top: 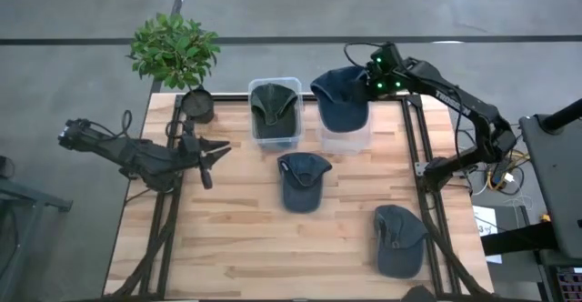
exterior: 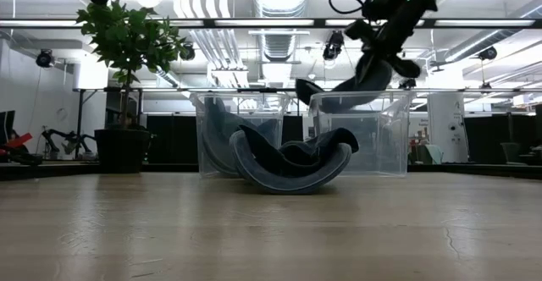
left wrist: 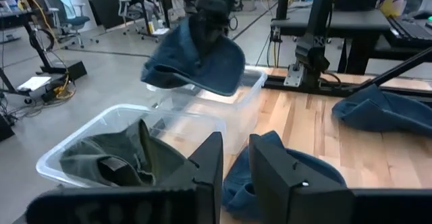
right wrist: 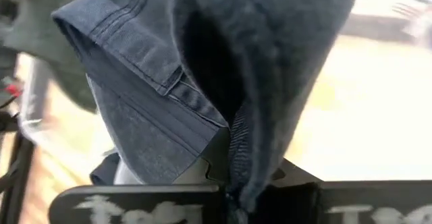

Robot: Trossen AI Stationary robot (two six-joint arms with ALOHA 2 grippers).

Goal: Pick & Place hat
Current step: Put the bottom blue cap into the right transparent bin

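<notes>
Dark blue cap, held aloft over a clear empty bin at upper centre-right of the overhead frame; the right gripper is clenched on the cap's fabric, which hangs from it above the bin's rim. Clear bin, just left of the first, contains one dark green cap. Blue cap, flat on the wooden table, centre of frame, just below the bins. Blue cap, flat on the table, lower right. Potted plant, upper left, at the table's far corner. Left gripper, left of centre, hovering above the table near the plant's pot, fingers slightly parted, grasping nothing.
</notes>
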